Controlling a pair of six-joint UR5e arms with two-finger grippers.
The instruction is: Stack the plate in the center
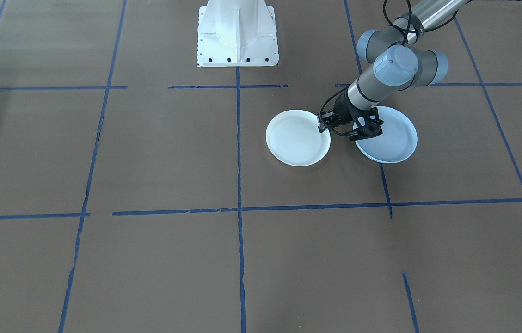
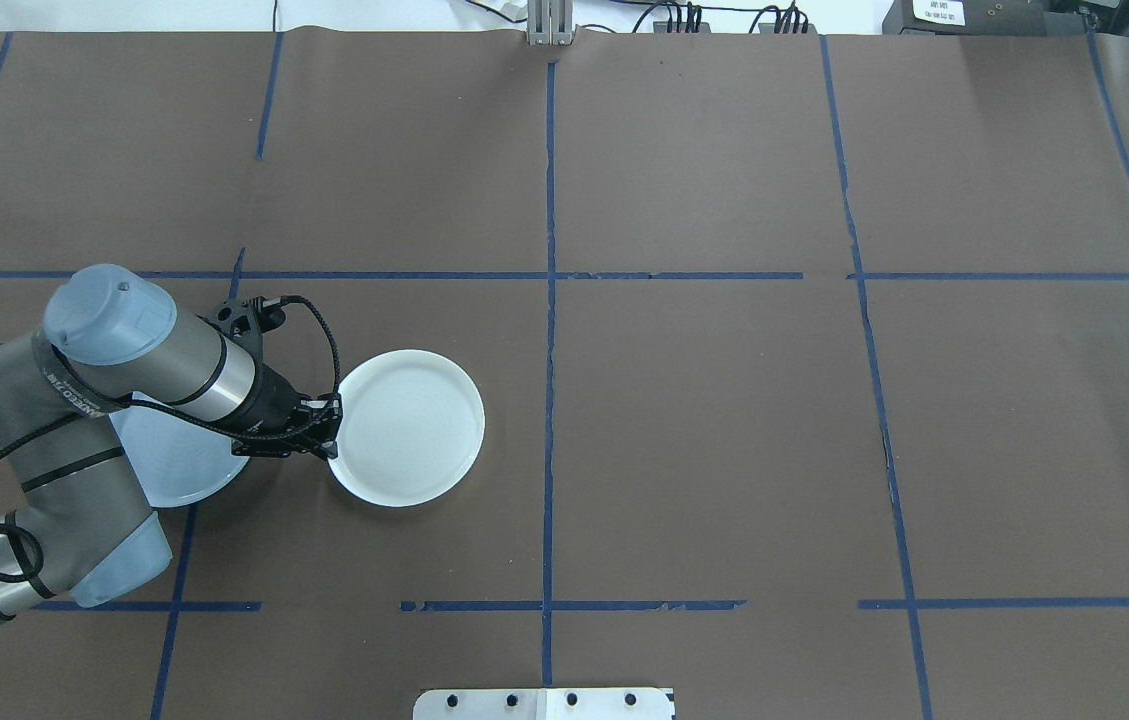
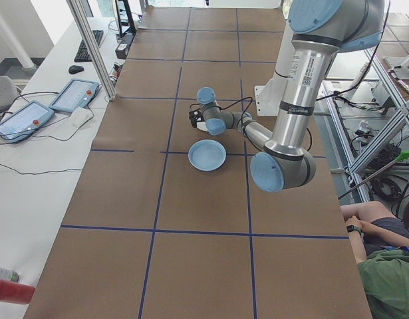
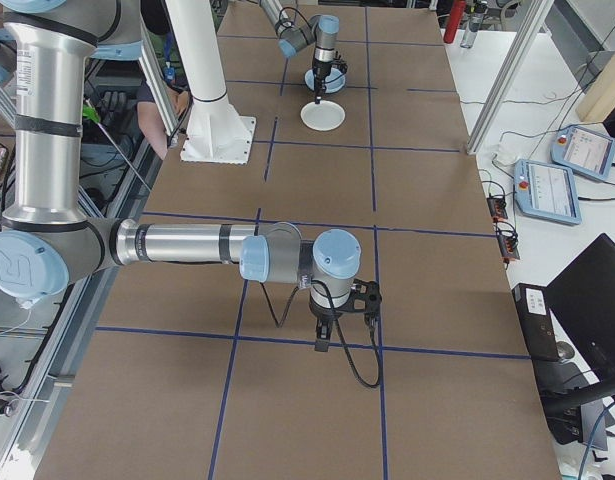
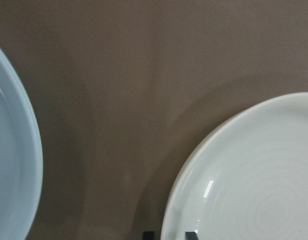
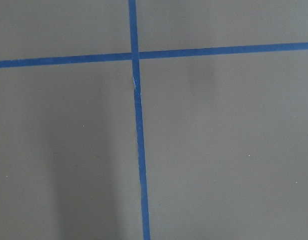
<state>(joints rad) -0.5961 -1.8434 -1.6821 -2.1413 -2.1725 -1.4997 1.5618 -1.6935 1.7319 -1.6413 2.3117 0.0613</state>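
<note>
Pale blue-grey plate [image 1: 395, 138] is seen lying flat on the brown bench [image 2: 724, 450], on the robot's left side, partly covered from above by the left arm's forearm and wrist. Just beside it, with a narrow strip of bare bench between the two rims, a white plate with faint concentric rings [image 2: 411, 427] is set flat, nearer the bench's middle line. The left tool [image 2: 329, 435] is lowered at the edge of that ringed plate nearest the blue-grey one. In the left wrist view its two dark fingertips [image 5: 148, 235] are seen close together, one outside the rim and one inside, with the rim between them but not pinched. The blue-grey plate is not touched by the tool, though the wrist's black cable and camera mount hang over it.

Blue tape lines [image 2: 549, 300] divide the bench into squares. Well apart from both plates, the right tool [image 4: 322, 345] is held pointing down over a crossing of tape lines; whether it is spread or pressed together cannot be told. Beyond the bench's far edge, two teach pendants [image 3: 74, 95] lie on a white side table.
</note>
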